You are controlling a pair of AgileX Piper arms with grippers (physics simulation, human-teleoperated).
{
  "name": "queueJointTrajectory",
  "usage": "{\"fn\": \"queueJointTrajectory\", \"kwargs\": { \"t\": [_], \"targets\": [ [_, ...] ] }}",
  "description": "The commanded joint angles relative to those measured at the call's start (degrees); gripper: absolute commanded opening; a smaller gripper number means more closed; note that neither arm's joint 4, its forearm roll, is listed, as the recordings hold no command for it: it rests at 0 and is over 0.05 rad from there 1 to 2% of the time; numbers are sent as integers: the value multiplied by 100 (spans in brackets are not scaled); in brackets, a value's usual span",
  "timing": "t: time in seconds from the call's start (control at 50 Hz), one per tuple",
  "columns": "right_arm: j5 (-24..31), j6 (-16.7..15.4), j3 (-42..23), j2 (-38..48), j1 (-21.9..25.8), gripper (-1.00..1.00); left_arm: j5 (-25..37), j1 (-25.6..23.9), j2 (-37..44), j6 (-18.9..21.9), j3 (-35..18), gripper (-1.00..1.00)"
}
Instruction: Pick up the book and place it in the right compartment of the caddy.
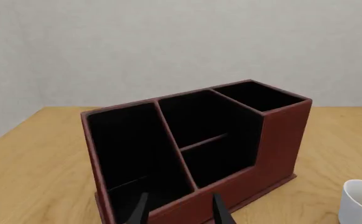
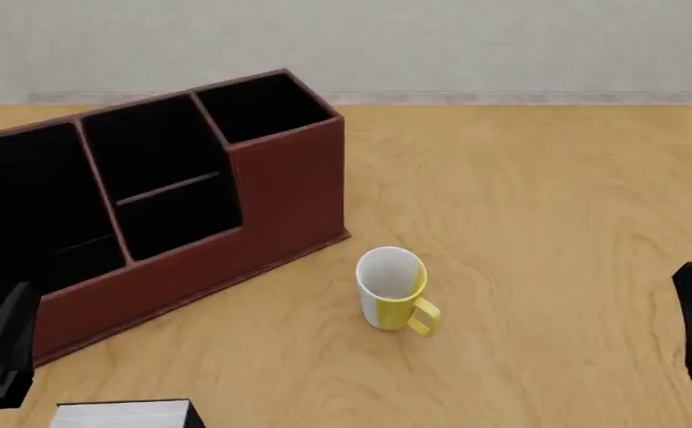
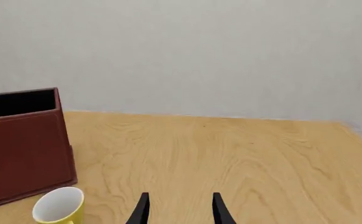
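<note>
Both arms hang low at the near edge, the left gripper and the right gripper each with jaws spread and nothing between them. The book lies flat on the table at the very near edge, beside the left arm. The caddy stands angled at far left, its right compartment vacant. A yellow-and-white mug sits just in front of it.

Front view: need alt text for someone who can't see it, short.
A large red-brown caddy with four black-lined sections stands angled at the left of a wooden table, its narrow right compartment empty. A white-and-yellow mug sits just in front, and only a corner of the book shows at the bottom edge.
</note>
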Motion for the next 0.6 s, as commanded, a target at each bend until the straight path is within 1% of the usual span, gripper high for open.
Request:
{"fn": "queueJointTrajectory", "kwargs": {
  "t": [0.02, 0.12, 0.16, 0.18, 0.2, 0.28, 0.3, 0.32, 0.36, 0.4, 0.44, 0.46, 0.48, 0.54, 0.6],
  "targets": [
    [630, -22, -745, 5, 35, 100, 0, 0, 0, 0, 0, 100],
    [896, 94, -1105, 84, 62, 100, 0, 0, 0, 0, 0, 100],
    [927, 47, -1197, 180, 154, 100, 0, 0, 0, 0, 0, 100],
    [881, -33, -1244, 423, 286, 100, 0, 0, 0, 0, 0, 100],
    [872, -8, -1267, 507, 355, 100, 0, 0, 0, 0, 0, 100],
    [829, -249, -1302, 768, 534, 100, 0, 0, 0, 0, 0, 100],
    [813, -451, -1302, 856, 657, 100, 0, 0, 0, 0, 0, 100],
    [807, -542, -1318, 912, 794, 100, 0, 0, 0, 0, 0, 100],
    [798, -461, -1363, 1080, 922, 100, 0, 0, 0, 0, 0, 100],
    [821, -408, -1436, 1037, 994, 100, 0, 0, 0, 0, 0, 100],
    [839, -397, -1577, 1096, 1159, 100, 0, 0, 0, 0, 0, 100],
    [839, -397, -1578, 1097, 1159, 100, 0, 0, 0, 0, 0, 100],
    [768, -537, -1619, 1226, 1314, 100, 0, 0, 0, 0, 0, 100],
    [727, -462, -1674, 1332, 1330, 100, 0, 0, 0, 0, 0, 100],
    [603, -575, -1709, 1623, 1576, 100, 0, 0, 0, 0, 0, 100]
  ]
}}
